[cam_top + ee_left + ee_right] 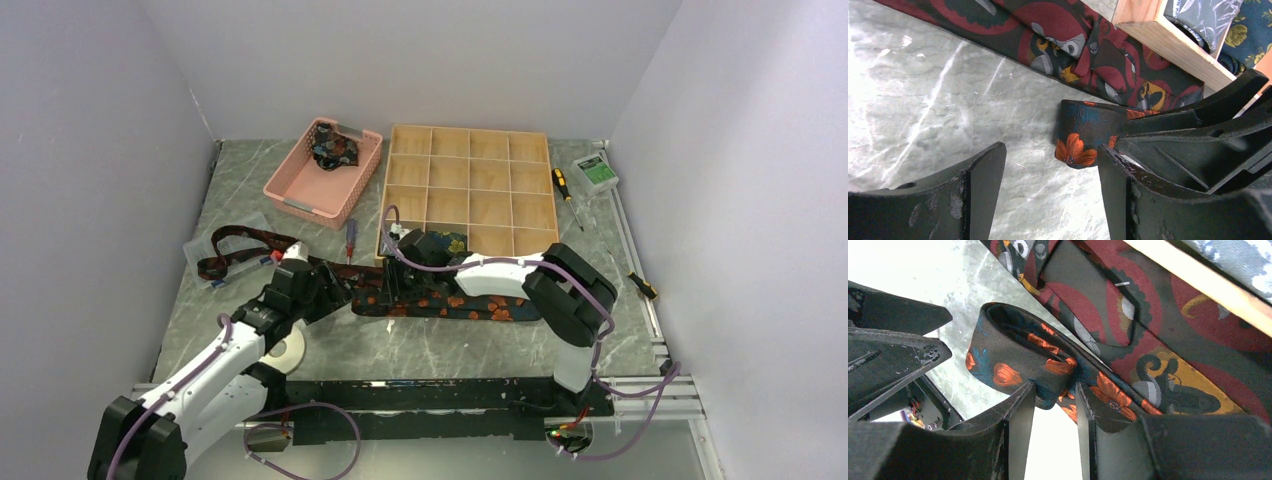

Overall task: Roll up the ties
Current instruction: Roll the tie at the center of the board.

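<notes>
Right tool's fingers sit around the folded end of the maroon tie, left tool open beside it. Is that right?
No. The fold between the right tool's fingers is the orange-flowered tie, not the maroon tie lying behind it, as the right wrist view shows. The left tool is open beside it.

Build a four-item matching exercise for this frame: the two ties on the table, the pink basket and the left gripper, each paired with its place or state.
1 orange-flower tie
2 maroon tie
3 pink basket
4 left gripper

A open, beside the roll
B unrolled, beside the wooden tray
C end rolled, between the fingers of the right gripper
D holds a dark bundle

Pairs: 1-C, 2-B, 3-D, 4-A
</notes>
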You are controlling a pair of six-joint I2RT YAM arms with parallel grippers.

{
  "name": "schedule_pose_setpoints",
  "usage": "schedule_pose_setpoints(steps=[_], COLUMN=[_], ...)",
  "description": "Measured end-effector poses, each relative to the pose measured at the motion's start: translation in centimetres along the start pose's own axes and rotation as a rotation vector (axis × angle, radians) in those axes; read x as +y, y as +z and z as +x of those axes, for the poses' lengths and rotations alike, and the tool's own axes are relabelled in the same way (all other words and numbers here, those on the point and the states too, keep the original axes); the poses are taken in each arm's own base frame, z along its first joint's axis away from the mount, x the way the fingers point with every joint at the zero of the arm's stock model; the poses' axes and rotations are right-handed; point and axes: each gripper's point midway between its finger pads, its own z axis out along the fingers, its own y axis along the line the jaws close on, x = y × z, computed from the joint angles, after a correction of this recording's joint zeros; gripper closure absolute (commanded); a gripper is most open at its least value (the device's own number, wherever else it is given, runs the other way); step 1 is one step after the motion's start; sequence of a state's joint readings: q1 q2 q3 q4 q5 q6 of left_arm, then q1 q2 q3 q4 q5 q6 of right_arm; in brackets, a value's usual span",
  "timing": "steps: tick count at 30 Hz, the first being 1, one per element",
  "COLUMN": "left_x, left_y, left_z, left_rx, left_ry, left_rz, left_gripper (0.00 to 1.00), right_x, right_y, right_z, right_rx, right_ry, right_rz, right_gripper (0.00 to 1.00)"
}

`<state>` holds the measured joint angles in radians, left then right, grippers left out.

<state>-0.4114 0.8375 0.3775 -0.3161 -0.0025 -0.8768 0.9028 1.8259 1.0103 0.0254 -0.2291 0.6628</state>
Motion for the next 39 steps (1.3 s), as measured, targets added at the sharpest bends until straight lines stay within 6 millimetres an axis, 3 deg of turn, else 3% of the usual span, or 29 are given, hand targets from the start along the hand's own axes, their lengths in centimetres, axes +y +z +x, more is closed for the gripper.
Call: schedule_pose_setpoints(steps=[21,24,33,35,39], left_x=[-2.4,-2.9,-3.6,-3.6,-3.6], left_y=[3.2,3.5,3.8,3.7,3.2], left_z=[2.4,2.6,3.1,3.1,3.0], left_rx=[0.159,0.172,0.206,0.204,0.212], left_ry=[0.027,0.037,0.065,0.069,0.089], left_rz=[0.134,0.165,0.218,0.219,0.17], left_gripper=[0.36,0.45,0.94,0.97,0.97], right_x=[-0.8,-0.8,-0.8,-0.7,-0.5], right_y=[0.2,0.1,0.1,0.1,-0.1], right_z=[0.9,0.9,0.9,0.9,0.8], right_rx=[0.002,0.0,0.003,0.004,0.003], right_ry=[0.019,0.028,0.031,0.031,0.034], right_rz=[-0.033,-0.04,-0.046,-0.048,-0.054], right_gripper=[0.66,0.66,0.67,0.62,0.39])
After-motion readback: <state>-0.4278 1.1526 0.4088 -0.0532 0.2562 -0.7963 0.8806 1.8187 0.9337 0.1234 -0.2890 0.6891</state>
